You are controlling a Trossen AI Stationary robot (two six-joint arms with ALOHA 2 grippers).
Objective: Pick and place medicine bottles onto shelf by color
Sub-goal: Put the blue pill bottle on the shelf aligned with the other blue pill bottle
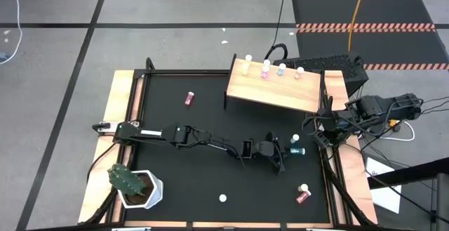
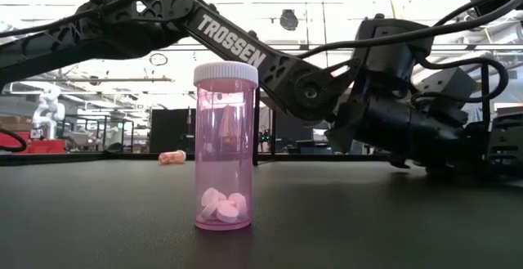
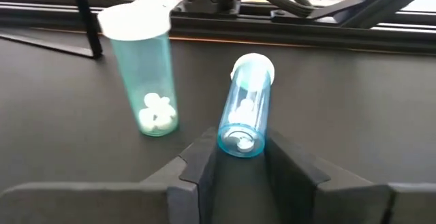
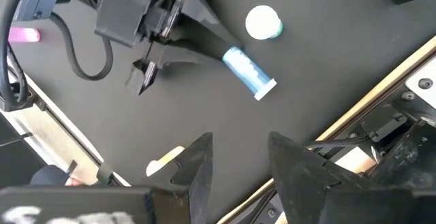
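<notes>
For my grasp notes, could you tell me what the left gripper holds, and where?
The left gripper is closing on the lying teal bottle at its bottom end; the right gripper holds nothing.

This is a robotics lab or test hall. The black, wood-framed work surface [image 1: 210, 136] stands on a grey concrete floor [image 1: 140, 6] marked with dark tape lines, beside a black floor mat with red-and-white hazard stripes [image 1: 365, 27]. Loose cables [image 1: 280, 6] trail across the floor. Behind the surface lies a wide open room with bright overhead lighting, where a small white robot figure [image 2: 49, 105] stands.
</notes>
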